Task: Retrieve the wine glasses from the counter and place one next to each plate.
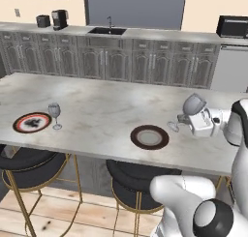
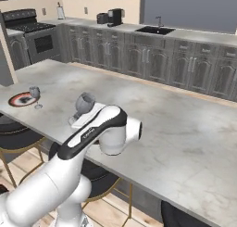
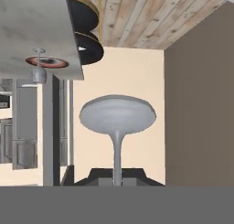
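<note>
My gripper (image 1: 185, 119) is shut on the stem of a clear wine glass (image 1: 193, 105), held tilted just above the counter (image 1: 106, 103). It hangs right of the dark brown plate (image 1: 149, 137), bowl up and foot toward the plate. From the right base view the held wine glass (image 2: 85, 102) sits in my gripper (image 2: 81, 116) in front of the arm. In the hand view its stem rises from between the fingertips (image 3: 117, 127). The other wine glass (image 1: 54, 111) stands upright just right of the red-rimmed plate (image 1: 32, 122), also seen from the right as glass (image 2: 34, 92) and plate (image 2: 21, 99).
Black stools (image 1: 29, 163) with gold legs stand under the counter's near edge, one (image 1: 133, 183) below the brown plate. Along the back wall run cabinets with a sink (image 1: 107, 31), coffee machine (image 1: 59, 19), toaster (image 1: 42, 21), microwave (image 1: 232, 25) and a stove (image 2: 28, 27).
</note>
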